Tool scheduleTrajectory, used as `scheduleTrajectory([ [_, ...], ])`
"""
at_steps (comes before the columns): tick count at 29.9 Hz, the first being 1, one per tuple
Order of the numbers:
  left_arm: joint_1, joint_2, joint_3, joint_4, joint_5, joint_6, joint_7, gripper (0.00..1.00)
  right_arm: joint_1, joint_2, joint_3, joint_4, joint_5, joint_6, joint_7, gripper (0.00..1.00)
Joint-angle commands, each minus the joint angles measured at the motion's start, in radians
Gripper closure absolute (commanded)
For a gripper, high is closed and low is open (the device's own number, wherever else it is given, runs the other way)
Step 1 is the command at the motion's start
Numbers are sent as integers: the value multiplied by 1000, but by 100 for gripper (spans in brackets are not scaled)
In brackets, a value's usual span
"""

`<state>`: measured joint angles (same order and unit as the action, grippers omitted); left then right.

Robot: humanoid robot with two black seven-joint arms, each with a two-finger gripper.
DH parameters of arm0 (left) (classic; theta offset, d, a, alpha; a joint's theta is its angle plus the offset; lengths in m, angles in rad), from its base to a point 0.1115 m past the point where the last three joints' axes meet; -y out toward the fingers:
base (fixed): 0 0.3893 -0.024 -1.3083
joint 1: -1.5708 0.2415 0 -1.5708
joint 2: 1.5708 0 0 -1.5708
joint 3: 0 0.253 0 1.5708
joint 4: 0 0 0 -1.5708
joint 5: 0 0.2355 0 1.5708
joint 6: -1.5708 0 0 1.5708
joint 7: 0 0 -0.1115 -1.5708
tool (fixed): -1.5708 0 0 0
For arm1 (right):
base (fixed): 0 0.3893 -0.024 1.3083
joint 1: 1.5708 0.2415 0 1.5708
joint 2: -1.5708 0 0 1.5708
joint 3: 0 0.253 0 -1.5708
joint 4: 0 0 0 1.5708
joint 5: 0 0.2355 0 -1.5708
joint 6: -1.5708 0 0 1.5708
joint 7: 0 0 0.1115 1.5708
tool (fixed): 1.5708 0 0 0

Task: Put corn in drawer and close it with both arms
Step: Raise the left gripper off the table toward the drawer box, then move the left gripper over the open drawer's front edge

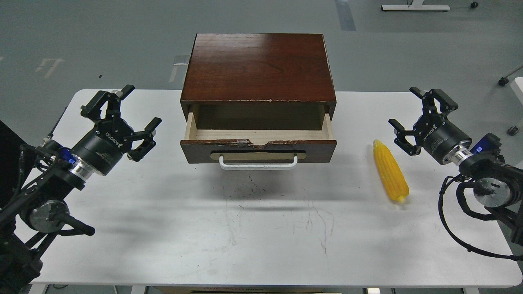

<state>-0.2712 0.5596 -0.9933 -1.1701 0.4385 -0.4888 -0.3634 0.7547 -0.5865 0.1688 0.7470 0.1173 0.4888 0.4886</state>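
The yellow corn [390,171] lies on the white table [253,241] right of the cabinet, its tip pointing away from me. The drawer [258,143] is pulled out, showing an empty pale wood interior, a chipped dark front and a white bar handle [258,164]. My left gripper [130,109] hovers open to the left of the drawer, holding nothing. My right gripper [410,111] hovers open just right of the corn's far tip, apart from it.
The dark reddish-brown cabinet [257,67] stands at the table's back middle. The table's front edge runs along the bottom. A white stand base [414,7] and a chair caster [503,81] sit on the grey floor behind.
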Motion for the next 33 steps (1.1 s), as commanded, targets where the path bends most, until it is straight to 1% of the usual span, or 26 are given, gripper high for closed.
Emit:
scheduleTrajectory([
  [1, 1, -3, -2, 0, -1, 0, -2, 1, 3, -1, -2, 2, -4, 0, 0, 4],
  [5, 4, -1, -2, 0, -1, 0, 6, 1, 5, -3, -3, 2, -5, 0, 0, 4],
  [11, 1, 26, -7, 4, -4, 0, 6, 1, 12, -4, -5, 2, -7, 0, 0, 3],
  [12, 1, 42, -7, 4, -4, 0, 0, 1, 12, -6, -5, 2, -8, 0, 0, 3],
  [16, -14, 86, -10, 3, -3, 0, -2, 1, 12, -12, -5, 5, -8, 0, 0, 3],
  [19, -45, 135, -11, -16, 6, 0, -5, 1, 11, -16, -5, 6, -10, 0, 0, 3],
  [22, -74, 175, -13, -74, 22, 0, -17, 1, 12, -18, -5, 5, -10, 0, 0, 3],
  [24, -117, 204, -13, -126, 54, 0, -37, 1, 12, -18, -5, 5, -10, 0, 0, 3],
  [26, -179, 220, -13, -186, 151, 0, -63, 1, 15, -23, -3, 5, -10, 0, 0, 3],
  [30, -259, 214, -8, -261, 340, 0, -72, 1, 17, -29, -3, 3, -10, 0, 0, 2],
  [32, -293, 194, 2, -333, 501, 0, -88, 2, 15, -35, -3, 3, -11, 0, 0, 3],
  [33, -301, 184, 5, -350, 543, 0, -92, 2, 15, -36, -3, 3, -11, 0, 0, 3],
])
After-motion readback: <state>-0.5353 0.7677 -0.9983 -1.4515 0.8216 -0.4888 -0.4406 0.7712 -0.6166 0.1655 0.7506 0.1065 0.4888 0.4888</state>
